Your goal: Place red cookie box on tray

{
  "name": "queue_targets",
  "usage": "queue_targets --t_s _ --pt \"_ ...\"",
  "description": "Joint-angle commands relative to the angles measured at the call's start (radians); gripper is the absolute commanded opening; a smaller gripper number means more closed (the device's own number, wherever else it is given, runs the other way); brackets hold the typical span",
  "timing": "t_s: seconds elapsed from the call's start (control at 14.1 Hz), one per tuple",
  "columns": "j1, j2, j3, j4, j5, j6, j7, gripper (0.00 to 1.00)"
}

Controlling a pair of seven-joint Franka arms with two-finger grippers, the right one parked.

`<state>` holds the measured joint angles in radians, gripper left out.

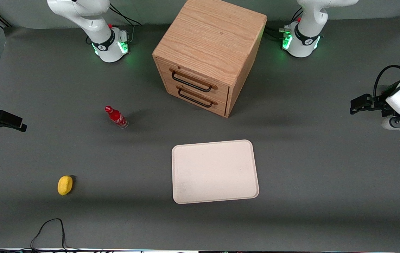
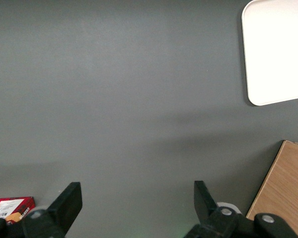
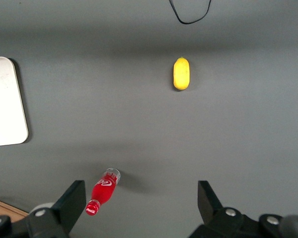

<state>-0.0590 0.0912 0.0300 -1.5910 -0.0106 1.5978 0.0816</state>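
Risk: released tool (image 2: 134, 208) hovers over bare table (image 2: 139, 99), so box (image 2: 10, 207) beside it may be missed.

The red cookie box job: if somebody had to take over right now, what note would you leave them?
Gripper: open, holding nothing, hovering over bare table at the working arm's end.
Red cookie box: on the table beside the gripper, only a corner shows in the left wrist view.
Tray: nothing on it, in front of the wooden drawer cabinet.
Done: nothing yet.
Left: grasp the box, carry it over, set it on the tray.
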Motion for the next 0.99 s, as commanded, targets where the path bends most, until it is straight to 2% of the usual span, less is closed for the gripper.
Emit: queue_targets --t_s 0.0,0.28,0.49,0.71,0.92 --pt "-0.005 -0.005 0.005 0.005 0.014 -0.028 0.01 1.0" --pt "0.005 -0.001 0.014 0.011 0.015 -0.032 -0.005 1.0" --pt "0.134 -0.004 0.018 0.008 0.018 -0.032 0.032 1.0" --pt "0.301 -0.002 0.018 0.009 0.056 -0.012 0.226 1.0" --pt "0.512 0.018 0.018 0.011 0.067 0.027 0.534 1.0"
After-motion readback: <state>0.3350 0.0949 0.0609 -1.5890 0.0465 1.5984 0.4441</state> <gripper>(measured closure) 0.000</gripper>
